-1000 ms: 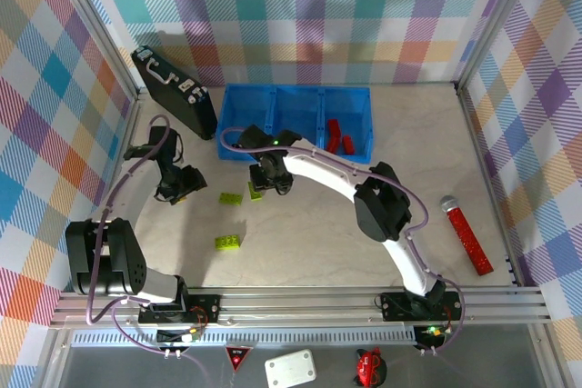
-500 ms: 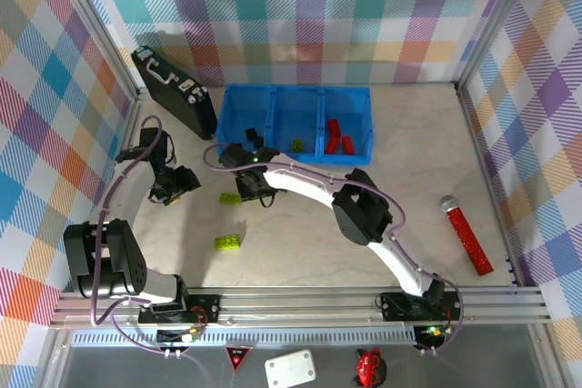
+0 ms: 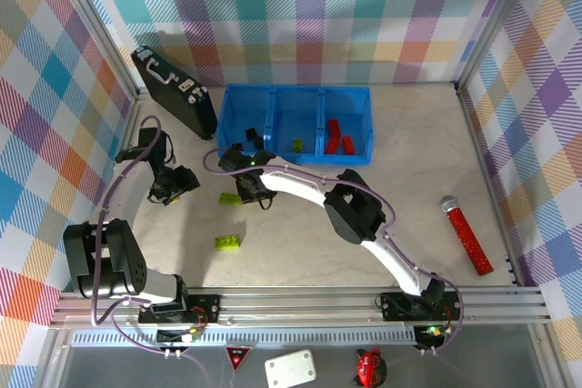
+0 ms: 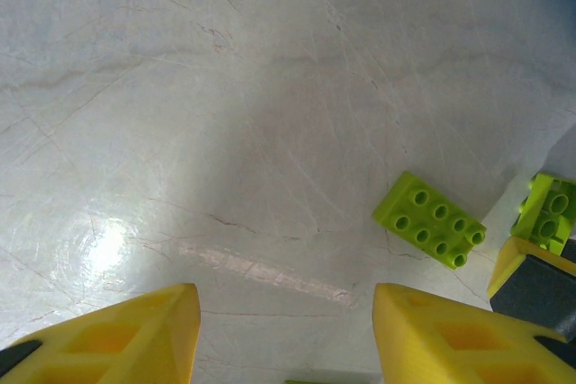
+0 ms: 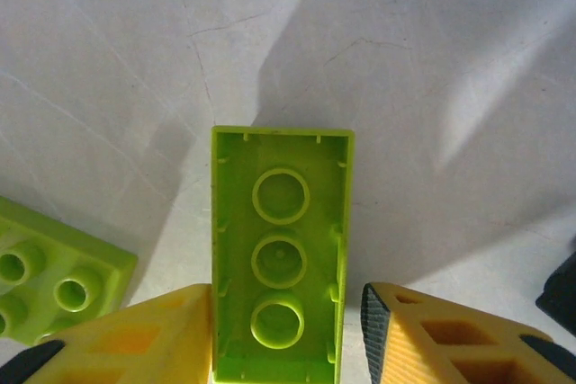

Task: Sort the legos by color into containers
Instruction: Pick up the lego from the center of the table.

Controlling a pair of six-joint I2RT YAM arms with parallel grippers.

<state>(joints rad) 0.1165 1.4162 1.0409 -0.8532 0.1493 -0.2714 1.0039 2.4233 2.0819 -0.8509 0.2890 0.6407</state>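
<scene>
My right gripper [image 3: 252,190] is down at the table just in front of the blue tray [image 3: 296,88]. It stands open around a lime brick [image 5: 281,258] that lies studs-down; the left finger touches it and the right finger is a small gap away. A second lime brick [image 3: 230,198] lies just left of it, and a third [image 3: 228,242] nearer the bases. My left gripper [image 3: 179,181] hovers open over bare table, with nothing between its fingers [image 4: 135,330]. The tray holds black bricks [image 3: 241,144] on the left, one lime brick [image 3: 297,144] in the middle and red bricks [image 3: 336,136] on the right.
A black case with silver latches [image 3: 173,93] leans at the back left, close to the tray. A red glittery stick [image 3: 466,233] lies at the far right. Checked walls close in the table on three sides.
My right gripper swung left from the tray's front edge and came down around the lime brick. My left gripper drew back slightly to the left.
</scene>
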